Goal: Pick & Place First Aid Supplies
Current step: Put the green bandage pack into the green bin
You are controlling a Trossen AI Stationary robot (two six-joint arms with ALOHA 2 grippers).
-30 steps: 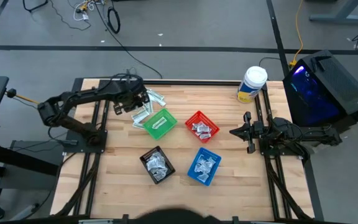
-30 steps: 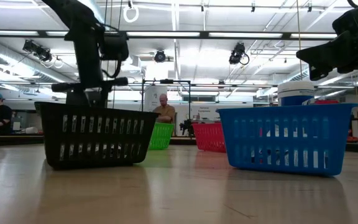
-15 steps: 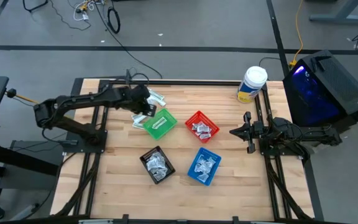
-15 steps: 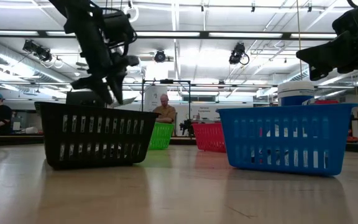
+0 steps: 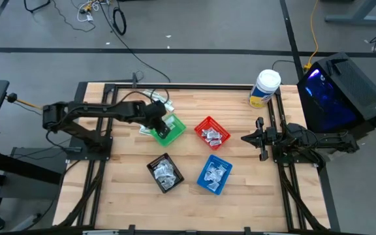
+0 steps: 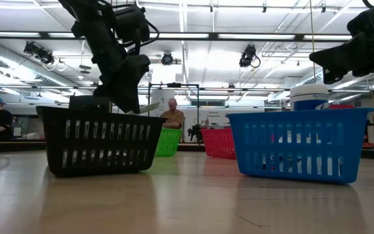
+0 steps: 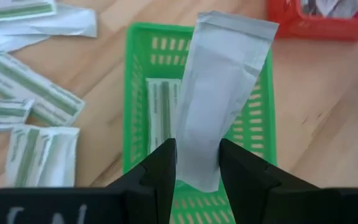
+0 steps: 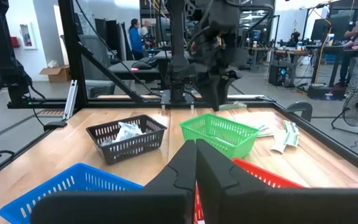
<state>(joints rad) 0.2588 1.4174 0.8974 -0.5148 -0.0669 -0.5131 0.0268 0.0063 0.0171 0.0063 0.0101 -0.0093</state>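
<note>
My left gripper (image 7: 196, 167) hangs over the green basket (image 7: 135, 93), part open, holding a long narrow white strip packet (image 7: 222, 81). One green-striped strip (image 7: 161, 106) lies flat in that basket. Several more strips (image 7: 33, 99) lie loose on the wood beside the basket, toward the table's far left. The high view shows the gripper (image 5: 158, 121) above the basket (image 5: 176, 128). In the low view the packet's end (image 6: 150, 106) sticks out beside the gripper (image 6: 132, 103). My right gripper (image 5: 245, 138) waits shut at the table's right side. My left gripper pinches the strip packet near one short end (image 7: 197, 163) between its two fingers (image 7: 165, 163), which press on its two long edges. The fingers slant down from the table's left. The packet reaches out beyond the fingertips, lifted clear above the green basket.
A red basket (image 5: 212, 132), a blue basket (image 5: 214, 174) and a black basket (image 5: 165, 172) hold small packets right of and nearer than the green one. A white-lidded yellow tub (image 5: 264, 88) stands at the far right corner. People show in the room behind.
My left gripper has swung from over the loose strips toward the table's right and a little nearer. It now hangs above the green basket. Its wrist has rolled on the way. It has stayed part open, holding the strip packet, which is carried clear of the table.
</note>
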